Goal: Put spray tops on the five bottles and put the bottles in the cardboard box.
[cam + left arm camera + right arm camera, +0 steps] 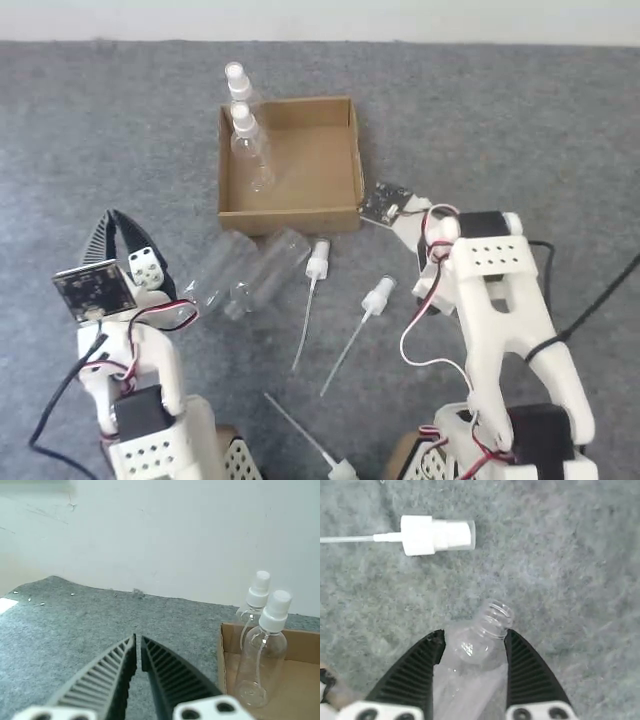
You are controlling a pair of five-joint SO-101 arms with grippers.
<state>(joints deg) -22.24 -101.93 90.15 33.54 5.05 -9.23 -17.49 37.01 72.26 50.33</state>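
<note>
**Bottle neck aimed past a sideways spray top**

The right gripper [475, 636] is clamped on a bare bottle [479, 652], whose open neck pokes out beyond the fingertips. Just ahead on the carpet lies a spray top [437, 535], crosswise to the bottle, with its tube trailing off to the side. The left gripper [138, 641] is all but closed and empty. It hangs high, facing two capped bottles [262, 650] at the cardboard box [305, 640]. It'll need to drop down for that top, I'd say.

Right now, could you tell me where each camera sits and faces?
High view: overhead, looking down at box and both arms.
Left wrist view: on that arm, facing the wall past the left end effector.
Right wrist view: on that arm, looks down; right end effector grips a bottle.
Shared: high and left views show the box.
</note>
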